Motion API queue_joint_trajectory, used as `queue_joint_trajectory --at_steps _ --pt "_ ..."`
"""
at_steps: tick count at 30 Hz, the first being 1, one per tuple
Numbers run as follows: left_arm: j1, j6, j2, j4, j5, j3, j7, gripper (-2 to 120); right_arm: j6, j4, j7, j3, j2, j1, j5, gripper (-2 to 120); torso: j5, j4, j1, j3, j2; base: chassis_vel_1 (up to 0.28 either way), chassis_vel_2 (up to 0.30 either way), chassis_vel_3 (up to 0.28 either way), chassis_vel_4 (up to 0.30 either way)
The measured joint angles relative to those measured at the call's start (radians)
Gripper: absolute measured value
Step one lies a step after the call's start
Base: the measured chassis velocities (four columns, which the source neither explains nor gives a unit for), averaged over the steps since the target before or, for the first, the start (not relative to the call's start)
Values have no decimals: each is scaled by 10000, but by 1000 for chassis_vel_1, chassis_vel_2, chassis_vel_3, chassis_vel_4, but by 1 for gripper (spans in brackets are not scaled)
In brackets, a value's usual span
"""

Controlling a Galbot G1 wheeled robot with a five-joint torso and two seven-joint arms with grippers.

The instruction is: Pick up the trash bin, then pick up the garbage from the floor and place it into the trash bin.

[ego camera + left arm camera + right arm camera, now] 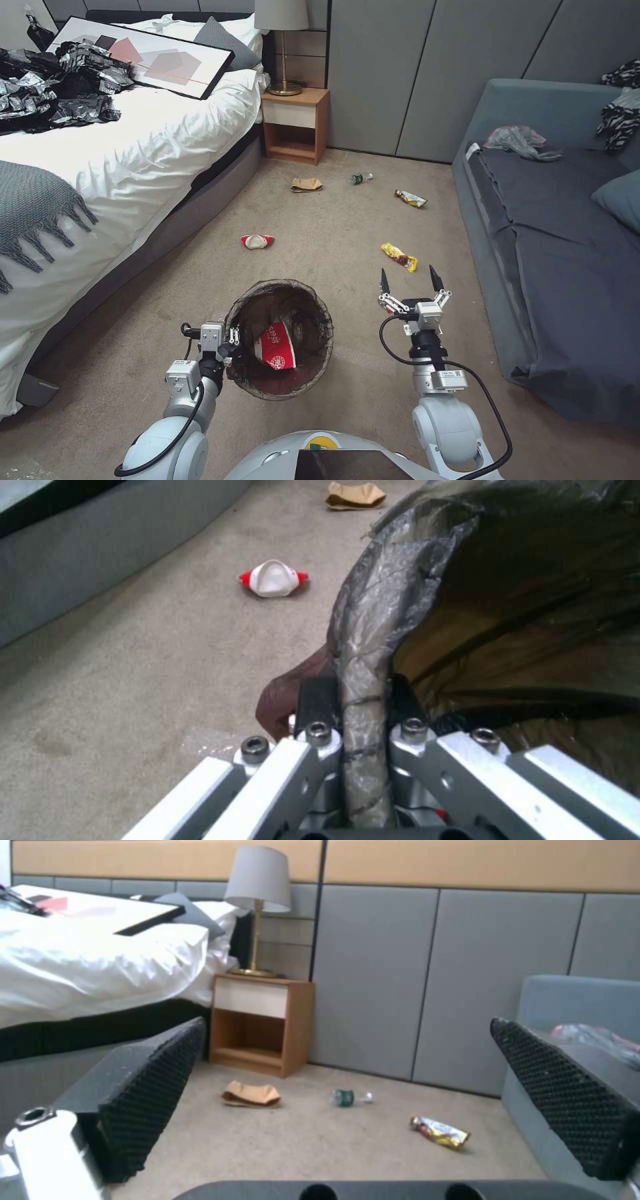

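Note:
My left gripper [235, 341] is shut on the rim of the trash bin [319, 363], a round bin with a dark bag liner. In the left wrist view its fingers [315, 701] pinch the lined rim of the trash bin [365, 645]. A red-and-white paper cup [276, 347] lies inside the bin. Garbage lies on the carpet: a squashed red-and-white cup [257, 241] [273, 578], a brown paper bag [306, 185] [355, 495] [251, 1094], a green-labelled bottle [361, 178] [348, 1097], a wrapper [410, 198] [441, 1132] and a yellow-red wrapper [399, 256]. My right gripper [408, 279] [347, 1100] hovers open just short of that wrapper.
A bed [120, 153] with white bedding runs along the left, a grey sofa [553, 253] along the right. A wooden nightstand [295, 124] with a lamp stands by the grey panelled wall. Open carpet [327, 227] lies between bed and sofa.

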Motion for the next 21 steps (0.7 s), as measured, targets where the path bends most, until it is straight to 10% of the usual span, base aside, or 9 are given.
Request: queue_joint_trajectory --at_steps 21 --pt "-704 101 0 166 -80 36 -8 2 463 -301 131 550 532 -355 -49 100 -1 1 0 0 0 0 0 0 0"
